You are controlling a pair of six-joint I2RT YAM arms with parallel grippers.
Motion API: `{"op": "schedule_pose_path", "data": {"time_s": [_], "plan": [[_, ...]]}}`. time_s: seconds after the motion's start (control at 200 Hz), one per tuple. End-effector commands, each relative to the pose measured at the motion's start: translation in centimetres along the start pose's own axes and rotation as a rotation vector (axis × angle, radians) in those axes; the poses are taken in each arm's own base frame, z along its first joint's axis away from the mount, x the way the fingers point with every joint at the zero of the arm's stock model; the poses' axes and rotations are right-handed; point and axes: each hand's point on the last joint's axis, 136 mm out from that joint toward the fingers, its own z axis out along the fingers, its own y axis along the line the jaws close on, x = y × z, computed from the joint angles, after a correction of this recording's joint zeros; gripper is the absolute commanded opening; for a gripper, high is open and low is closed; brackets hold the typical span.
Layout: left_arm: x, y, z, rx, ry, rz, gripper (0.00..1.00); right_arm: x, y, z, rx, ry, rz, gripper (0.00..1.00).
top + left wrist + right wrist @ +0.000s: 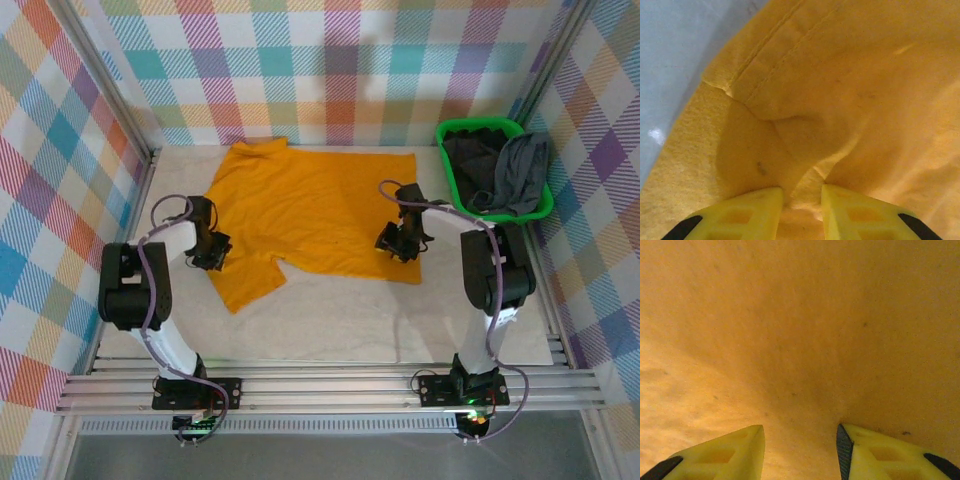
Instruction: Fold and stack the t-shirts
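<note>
The mustard-orange t-shirt (310, 205) lies spread flat on the table, collar toward the back left. My left gripper (212, 252) sits at the shirt's left edge near the sleeve. In the left wrist view its yellow fingers (755, 207) stand close together with a raised ridge of orange cloth (812, 165) pinched between them, so my left gripper (802, 192) is shut on the shirt. My right gripper (397, 243) rests on the shirt's lower right part. Its fingers (740, 450) are spread apart over smooth orange cloth (800, 340), leaving my right gripper (800, 432) open. The grey t-shirt (520, 170) and the near-black t-shirt (470, 160) lie crumpled in the basket.
The bright green basket (480, 125) stands at the back right corner. Checked walls close in the back and both sides. Bare pale table (350, 320) runs between the shirt and the arm bases, and a strip of table (670, 50) lies right of the shirt's hem.
</note>
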Motion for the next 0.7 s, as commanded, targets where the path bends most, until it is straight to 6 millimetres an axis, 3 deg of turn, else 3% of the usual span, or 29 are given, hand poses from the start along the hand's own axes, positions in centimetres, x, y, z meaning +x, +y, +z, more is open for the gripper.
{"op": "schedule_pose_path", "data": {"time_s": [0.0, 0.145, 0.235, 0.565, 0.62, 0.695], "plan": [[2.2, 6.7, 0.5, -0.130, 0.024, -0.073, 0.30, 1.3, -1.0, 0.4, 0.069, 0.063, -0.020, 0.43], [5.8, 12.1, 0.1, -0.128, 0.071, -0.159, 0.30, 1.8, -2.3, 0.5, 0.135, 0.082, -0.040, 0.44], [6.9, 13.4, -0.6, -0.102, 0.072, -0.181, 0.30, 2.0, -3.0, 0.3, 0.170, 0.084, -0.064, 0.44], [6.7, 10.8, -1.9, -0.017, 0.069, -0.092, 0.38, 2.2, -4.0, -0.1, 0.200, 0.090, -0.072, 0.45], [6.6, 10.5, -3.1, -0.029, 0.055, -0.068, 0.43, 2.0, -3.7, -0.8, 0.184, 0.067, -0.077, 0.45], [6.1, 10.4, -6.4, -0.042, -0.034, -0.017, 0.52, 1.6, -2.4, -2.6, 0.125, 0.005, -0.102, 0.46]]}}
